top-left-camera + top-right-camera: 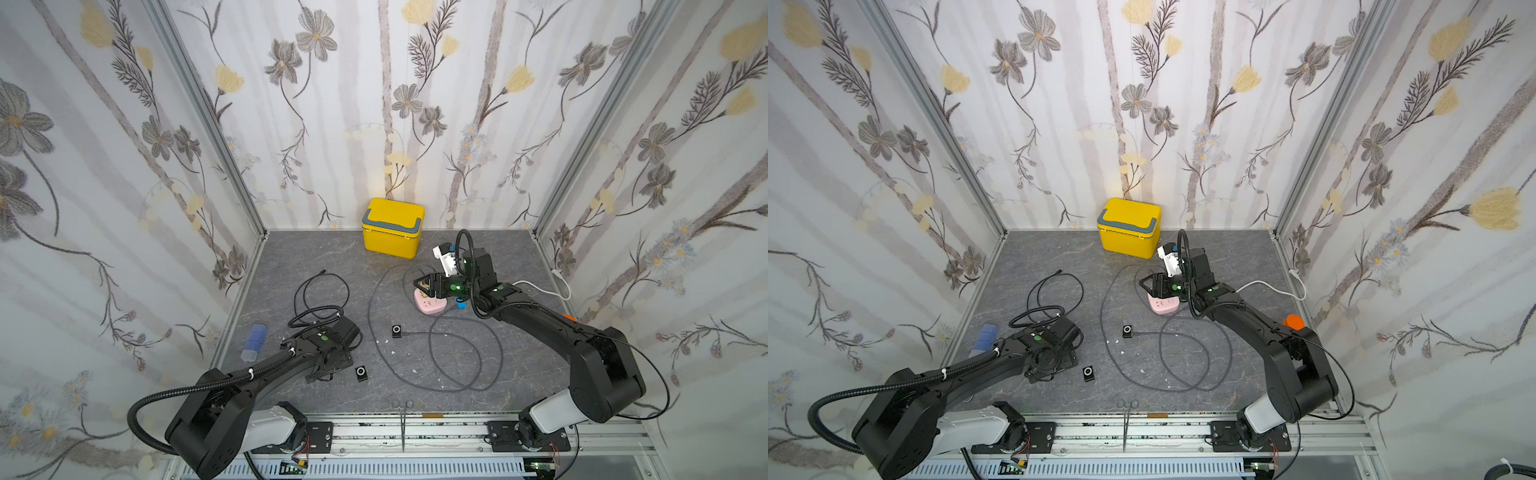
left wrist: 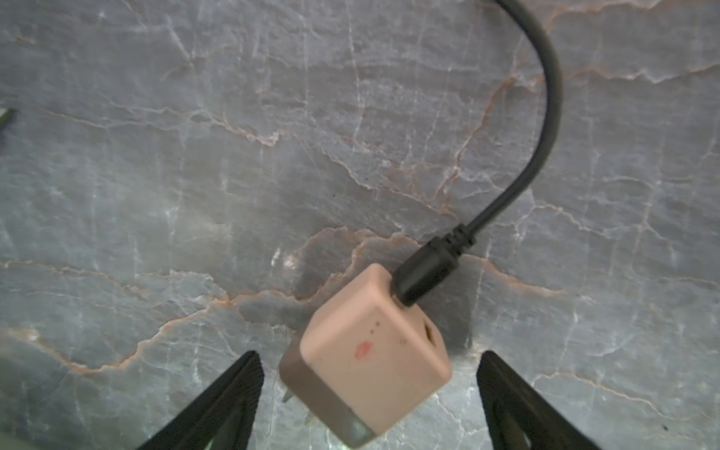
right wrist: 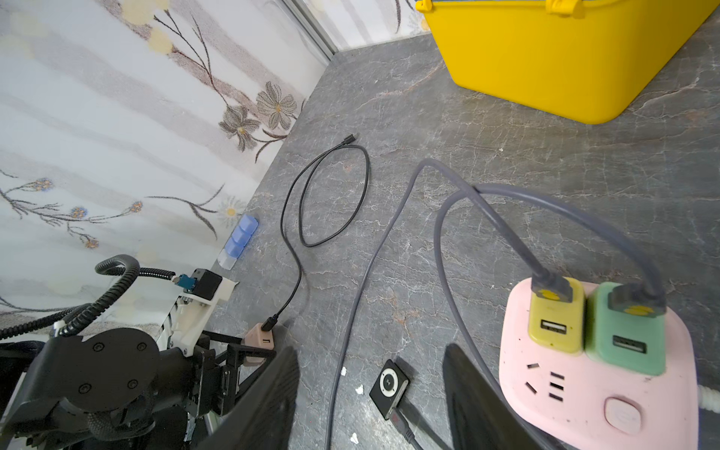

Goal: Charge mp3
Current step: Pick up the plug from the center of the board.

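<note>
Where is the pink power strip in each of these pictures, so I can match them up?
In a top view: the pink power strip lies right of centre, in front of the yellow box.
In a top view: same spot, box behind.
Left wrist view: not in it; a beige charger on grey table.
Right wrist view: close up, a green charger plugged in.
Shared landmark: the yellow box.

Two small black square mp3 players. Three cube-shaped plastic USB chargers: beige, yellow-green, mint green. Two grey cables; one black cable. One rounded pink plastic power strip. One yellow lidded plastic box. One pair steel forceps. One blue capped plastic tube.
</note>
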